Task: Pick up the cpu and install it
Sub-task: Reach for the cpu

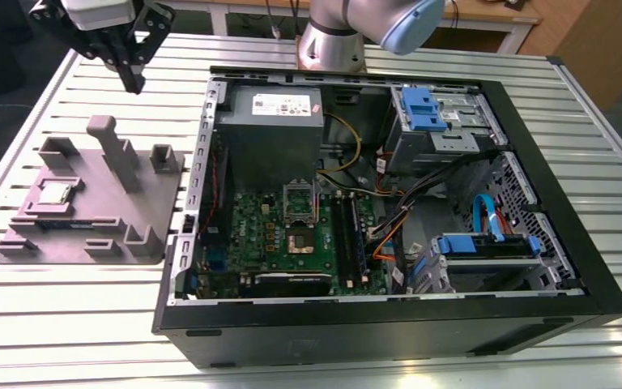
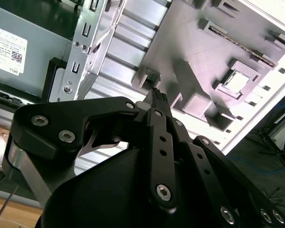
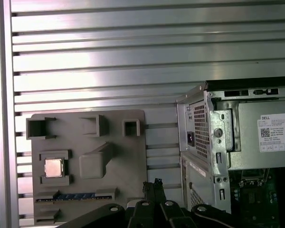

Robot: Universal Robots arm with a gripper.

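One cpu [image 1: 54, 193] sits in a pocket of the grey holder [image 1: 155, 207], well apart from the fingers [image 2: 157, 100] of our gripper [image 1: 132, 81], which we log as pressed together on nothing, with the open computer case [image 1: 398, 328] off to their other side.

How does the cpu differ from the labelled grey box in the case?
The cpu is small, flat and shiny; the box is large and dull. The cpu lies in a holder on the table; the box is mounted inside the case. Both are grey metal, and the pincer touches neither.
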